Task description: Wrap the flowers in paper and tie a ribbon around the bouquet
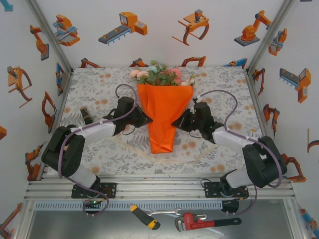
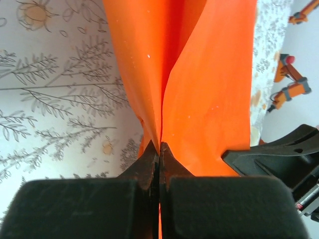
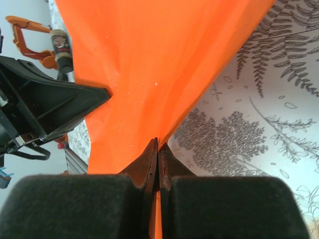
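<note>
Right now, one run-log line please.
left gripper: shut on paper | right gripper: shut on paper | flowers: wrapped in paper cone

Robot lab cell: aluminium-framed white walls with orange robot stickers, hand tools out front.

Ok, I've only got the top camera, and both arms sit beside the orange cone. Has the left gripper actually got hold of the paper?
Observer: Yes. In the left wrist view the left gripper is shut on a fold of the paper.
Operator: And the right one?
Observer: The right gripper is shut too, pinching the paper's edge.
Operator: Is the paper flat where the left pinches?
Observer: No, a sharp crease runs up from the pinch.
</note>
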Controlling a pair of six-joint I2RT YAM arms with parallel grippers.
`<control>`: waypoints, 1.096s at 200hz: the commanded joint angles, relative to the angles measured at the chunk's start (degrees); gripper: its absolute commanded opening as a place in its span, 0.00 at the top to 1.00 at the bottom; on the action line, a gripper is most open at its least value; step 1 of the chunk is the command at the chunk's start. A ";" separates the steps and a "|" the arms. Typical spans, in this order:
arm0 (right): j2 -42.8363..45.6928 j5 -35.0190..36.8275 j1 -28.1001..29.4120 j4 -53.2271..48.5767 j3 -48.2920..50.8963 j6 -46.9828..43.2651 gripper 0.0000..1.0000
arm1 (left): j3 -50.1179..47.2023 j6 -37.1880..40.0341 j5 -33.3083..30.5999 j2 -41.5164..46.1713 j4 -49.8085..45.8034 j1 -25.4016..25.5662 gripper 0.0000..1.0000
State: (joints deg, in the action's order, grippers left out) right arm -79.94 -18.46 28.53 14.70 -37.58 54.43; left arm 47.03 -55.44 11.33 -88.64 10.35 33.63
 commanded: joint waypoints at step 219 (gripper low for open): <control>11.48 19.60 3.99 -19.35 3.02 -7.58 0.28 | -8.40 5.60 -15.29 9.62 -8.58 2.68 0.19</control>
State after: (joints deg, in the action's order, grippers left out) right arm -75.22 -2.70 34.26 2.94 -32.82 48.53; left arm 39.16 -53.45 0.78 -85.27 7.94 36.80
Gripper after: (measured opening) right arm 0.714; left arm 0.783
